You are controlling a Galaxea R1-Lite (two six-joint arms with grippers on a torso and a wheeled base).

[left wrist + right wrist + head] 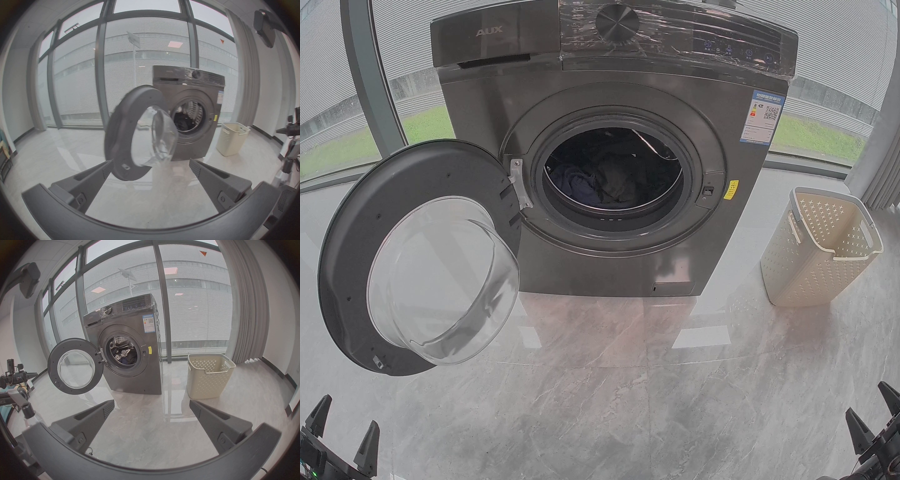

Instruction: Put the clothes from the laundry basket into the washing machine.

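Dark clothes [600, 178] lie inside the washing machine [487, 100] at 12 o'clock, and the cream laundry basket [800, 275] at 2 o'clock looks empty. My left fingers [367, 447] at 7 and right fingers [858, 431] at 5 are spread apart, holding nothing. I see two risks: groping in a bare basket and tipping it, or my left arm clipping the open door [356, 250] at 9.

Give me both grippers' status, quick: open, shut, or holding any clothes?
Left gripper: open, holding nothing.
Right gripper: open, holding nothing.
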